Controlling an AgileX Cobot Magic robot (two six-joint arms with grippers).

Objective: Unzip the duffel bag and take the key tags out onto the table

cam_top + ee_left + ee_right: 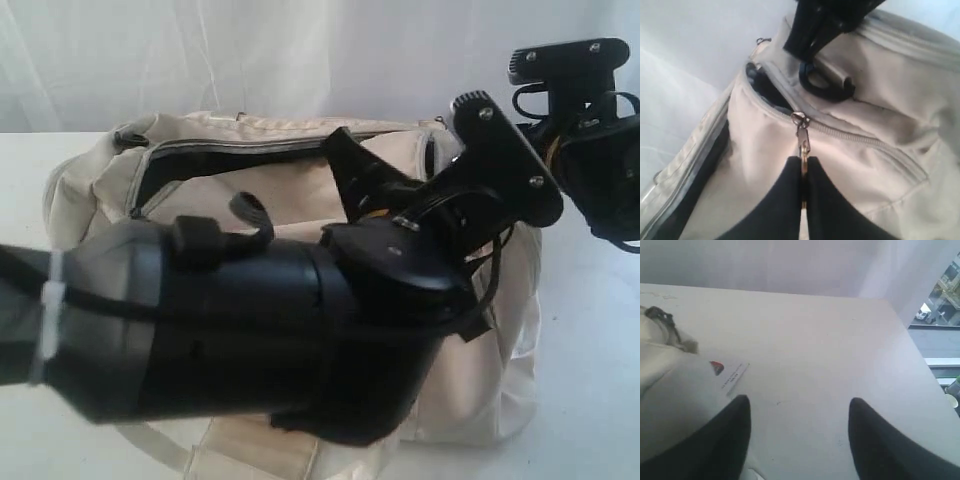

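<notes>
Bag (pixel 90 190) sits on worktop (pixel 815 350). Left claw (pixel 804 162) is pinched shut on zip pull (pixel 803 142), zip part open. Right claw (pixel 797 407) gapes, empty. Tags seen on worktop beside bag.

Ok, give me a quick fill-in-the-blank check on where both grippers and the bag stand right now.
1. The left gripper is shut on the ____ of a zipper on the duffel bag.
2. The right gripper stands ____ above the table, holding nothing.
3. Of the three views, ____ shows the key tags.
Missing words: pull; open; the right wrist view
</notes>
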